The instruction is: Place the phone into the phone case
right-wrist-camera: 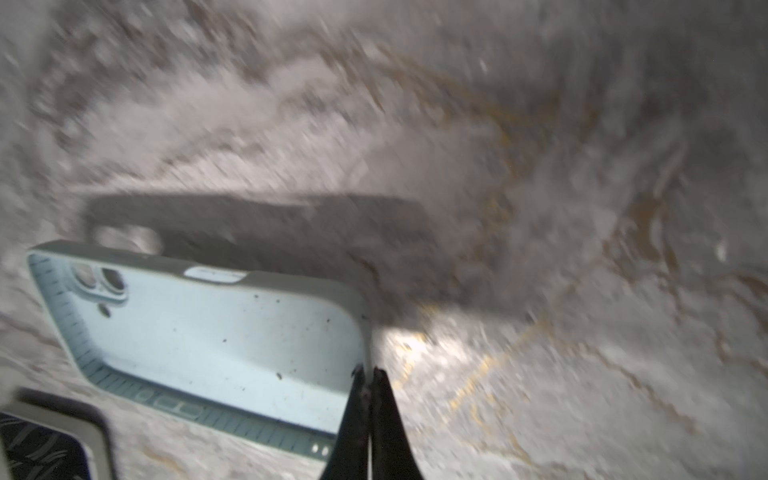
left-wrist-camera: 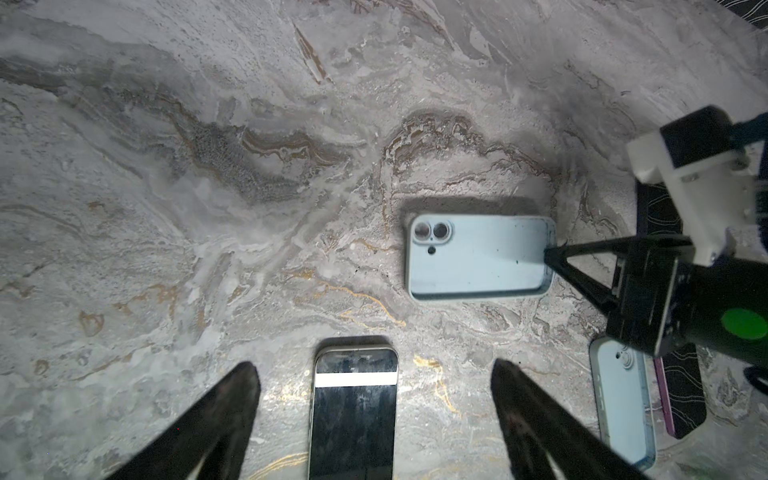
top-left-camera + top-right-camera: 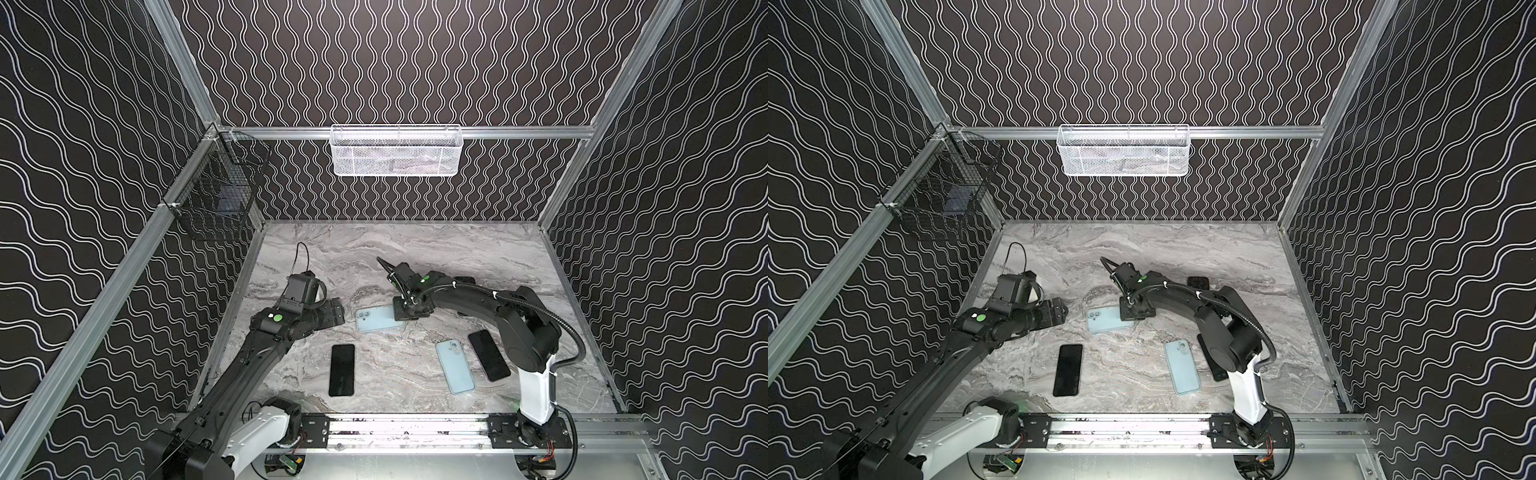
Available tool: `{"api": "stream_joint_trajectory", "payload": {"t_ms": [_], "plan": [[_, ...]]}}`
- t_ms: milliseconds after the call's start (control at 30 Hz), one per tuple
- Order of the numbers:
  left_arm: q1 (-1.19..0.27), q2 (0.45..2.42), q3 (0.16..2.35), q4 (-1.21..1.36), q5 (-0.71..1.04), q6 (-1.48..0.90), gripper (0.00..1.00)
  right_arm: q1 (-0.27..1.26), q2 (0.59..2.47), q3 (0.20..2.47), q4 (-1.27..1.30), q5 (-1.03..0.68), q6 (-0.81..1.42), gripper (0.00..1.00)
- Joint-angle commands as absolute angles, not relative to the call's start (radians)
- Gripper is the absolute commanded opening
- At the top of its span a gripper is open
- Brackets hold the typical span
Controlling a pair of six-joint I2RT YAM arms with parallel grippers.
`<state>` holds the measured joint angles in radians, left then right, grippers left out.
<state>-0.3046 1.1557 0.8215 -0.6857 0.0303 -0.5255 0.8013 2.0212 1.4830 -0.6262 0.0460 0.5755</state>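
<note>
Pale-blue phone case (image 3: 376, 319) — right gripper (image 1: 368, 376) pinched on its end wall; left gripper (image 2: 374, 363) wide apart, empty; phone (image 3: 342, 370) at case's seven o'clock.

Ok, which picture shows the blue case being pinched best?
Left wrist view: the pinched case is almost whole and sharp. The right wrist view is closer but blurred; both top views show it small, partly under the right gripper.
</note>
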Motion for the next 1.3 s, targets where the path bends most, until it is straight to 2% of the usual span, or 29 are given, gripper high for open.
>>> {"api": "stream_joint_trajectory", "payload": {"t_ms": [0,400,633,933,1133,1267], "plan": [[-0.303,1.146,0.807,-0.672,0.011,-0.549,0.91,0.802,2.049,1.524,-0.624,0.019,0.572,0.00],[-0.303,1.143,0.772,-0.656,0.038,-0.582,0.91,0.805,2.077,1.542,-0.603,-0.021,0.613,0.02],[-0.303,1.111,0.731,-0.652,0.058,-0.626,0.92,0.805,2.058,1.535,-0.601,-0.021,0.618,0.14],[-0.334,1.045,0.664,-0.719,0.064,-0.754,0.91,0.799,1.929,1.452,-0.547,0.005,0.618,0.40],[-0.521,1.108,0.668,-0.824,-0.066,-0.881,0.97,0.782,1.759,1.333,-0.484,0.011,0.607,0.49],[-0.599,1.212,0.659,-0.832,-0.055,-0.936,0.98,0.782,1.678,1.272,-0.450,0.014,0.604,0.53]]}}
